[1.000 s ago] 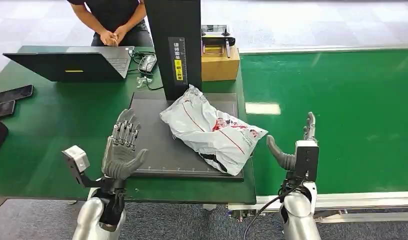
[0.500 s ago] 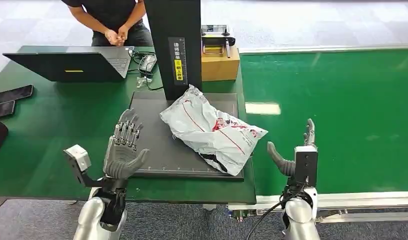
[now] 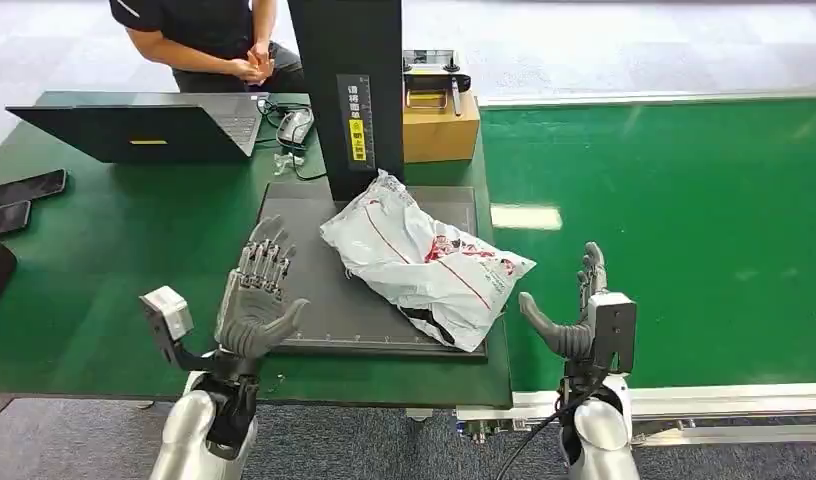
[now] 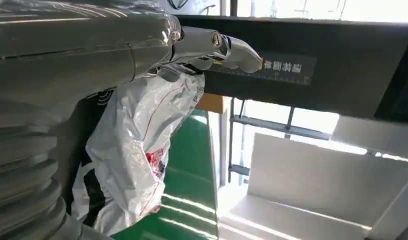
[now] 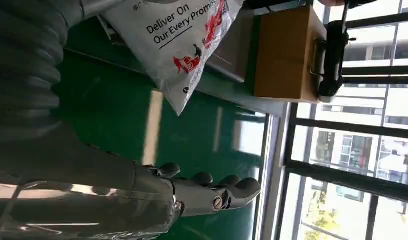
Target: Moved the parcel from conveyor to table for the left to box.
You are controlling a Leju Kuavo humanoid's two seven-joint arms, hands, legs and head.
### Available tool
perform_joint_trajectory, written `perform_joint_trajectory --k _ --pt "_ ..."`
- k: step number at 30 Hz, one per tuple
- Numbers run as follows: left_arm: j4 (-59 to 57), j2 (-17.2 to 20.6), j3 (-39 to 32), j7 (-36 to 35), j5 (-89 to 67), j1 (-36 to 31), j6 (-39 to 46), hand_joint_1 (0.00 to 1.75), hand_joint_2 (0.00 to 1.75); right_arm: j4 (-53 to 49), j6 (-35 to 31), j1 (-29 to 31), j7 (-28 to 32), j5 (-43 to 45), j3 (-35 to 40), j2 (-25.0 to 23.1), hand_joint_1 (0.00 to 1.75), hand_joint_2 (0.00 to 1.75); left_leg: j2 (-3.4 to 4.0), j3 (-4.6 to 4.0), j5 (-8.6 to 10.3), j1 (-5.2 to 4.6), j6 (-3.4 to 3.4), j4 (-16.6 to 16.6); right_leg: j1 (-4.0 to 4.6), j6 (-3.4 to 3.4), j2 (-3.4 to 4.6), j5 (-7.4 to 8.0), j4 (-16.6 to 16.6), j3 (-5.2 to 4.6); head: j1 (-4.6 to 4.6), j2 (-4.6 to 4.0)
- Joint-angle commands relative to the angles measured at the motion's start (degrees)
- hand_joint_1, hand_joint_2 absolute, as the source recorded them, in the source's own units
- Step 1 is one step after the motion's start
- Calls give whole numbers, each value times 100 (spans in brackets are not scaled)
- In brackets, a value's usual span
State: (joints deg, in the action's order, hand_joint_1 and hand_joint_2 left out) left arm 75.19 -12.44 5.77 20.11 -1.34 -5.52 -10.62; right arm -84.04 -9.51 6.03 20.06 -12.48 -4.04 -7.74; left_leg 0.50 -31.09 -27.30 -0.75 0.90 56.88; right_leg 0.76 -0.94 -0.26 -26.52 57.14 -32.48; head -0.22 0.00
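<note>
white parcel (image 3: 424, 260) lies on black mat (image 3: 304, 290) on table (image 3: 104, 260), one corner overhanging mat's edge toward conveyor (image 3: 684, 230). left hand (image 3: 256, 300) at parcel's 9 o'clock, fingers spread, empty. right hand (image 3: 579, 315) at 4 o'clock, fingers apart, empty.

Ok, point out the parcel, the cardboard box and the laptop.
parcel (image 3: 424, 260), head view, middle of the white bag
cardboard box (image 3: 441, 135), head view, front face
laptop (image 3: 134, 133), head view, back of the lid
</note>
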Motion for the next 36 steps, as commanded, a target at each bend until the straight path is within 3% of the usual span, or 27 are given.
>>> perform_joint_trajectory --k 1,5,9,14,25,29,36 --pt "-650 116 519 54 -760 -680 140 0 175 437 354 105 -52 240 159 -26 0 175 -20 14 16 2 -21 -20 -3 21 -10 11 -20 19 2 0" --pt "-749 201 869 446 -1143 -931 -163 0 175 513 219 151 -80 -12 273 11 0 175 -12 8 7 1 -13 -8 -2 12 -6 4 -8 11 0 0" --pt "-737 214 1243 475 -1844 -1096 82 0 175 469 357 69 -100 140 262 0 0 175 -22 4 8 2 -15 -6 -2 12 -16 2 -6 10 2 0" --pt "-1503 262 1967 230 -3538 -1763 936 0 175 281 671 -120 -166 619 104 -97 0 175 -23 8 9 2 -14 -8 -1 12 -18 2 -9 13 0 0" --pt "-3115 25 2630 -298 -4859 -2712 1258 0 175 -338 690 -408 31 479 -26 -143 0 175 -55 5 16 -1 -16 -7 -5 15 -48 -1 -8 15 2 0" --pt "-3799 -96 2855 -1108 -5510 -3058 1439 0 175 -674 738 -593 124 441 -73 -182 0 175 -25 2 5 0 -10 2 -2 9 -19 -2 -1 7 -2 0" --pt "-4526 -276 2561 -2098 -5604 -3373 1399 0 175 -1153 782 -849 125 303 -130 -317 0 175 -23 2 7 1 -13 1 -3 11 -16 0 -1 5 2 0"
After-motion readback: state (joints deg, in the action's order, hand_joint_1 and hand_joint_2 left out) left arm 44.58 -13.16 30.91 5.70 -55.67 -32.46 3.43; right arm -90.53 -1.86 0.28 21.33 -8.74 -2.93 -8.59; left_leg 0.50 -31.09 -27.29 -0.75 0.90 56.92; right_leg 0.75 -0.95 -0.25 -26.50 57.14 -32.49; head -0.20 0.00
